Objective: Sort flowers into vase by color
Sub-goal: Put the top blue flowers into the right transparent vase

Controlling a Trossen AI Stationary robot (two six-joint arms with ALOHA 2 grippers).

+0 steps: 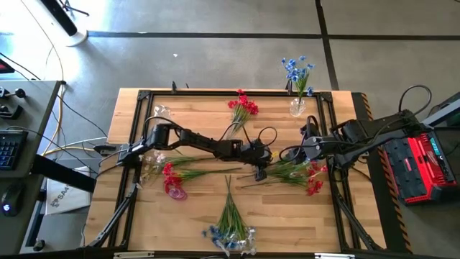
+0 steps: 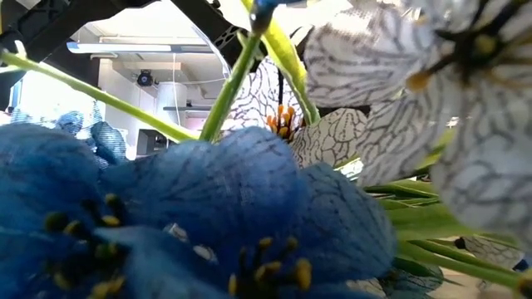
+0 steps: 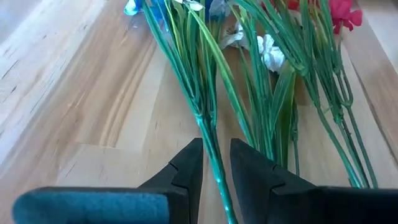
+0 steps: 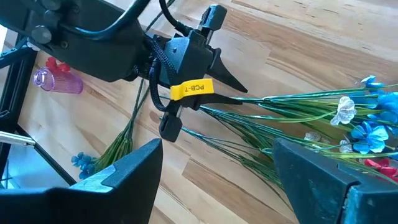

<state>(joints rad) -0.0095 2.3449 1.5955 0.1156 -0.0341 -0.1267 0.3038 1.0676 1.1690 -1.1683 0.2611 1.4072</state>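
A mixed bunch of flowers (image 1: 296, 173) lies right of the table's middle, with green stems and blue, white and red blossoms (image 4: 367, 134). My left gripper (image 1: 260, 171) reaches in from the left and is part open around one green stem (image 3: 208, 124) at the bunch's stem end. That stem leads to a blue blossom (image 3: 132, 6). My right gripper (image 4: 217, 149) hovers open above the bunch, at the right (image 1: 310, 144). A clear vase (image 1: 297, 108) at the far right holds blue flowers (image 1: 296, 70). Blue and white blossoms (image 2: 208, 216) fill the low view. My left gripper has a single thin green stem (image 3: 216, 167) between its two fingers (image 3: 186, 168), near the stem's free end. The fingers slant down from the table's left and lie along the stem. The stem runs away from them toward its blue blossom among the other stems.
Red flowers (image 1: 243, 106) lie at the far middle. More red ones (image 1: 169, 175) lie by a pink vase (image 1: 177, 191) on its side at the left. A blue bunch (image 1: 230, 229) lies at the near edge. A black frame (image 1: 215, 93) rims the table.
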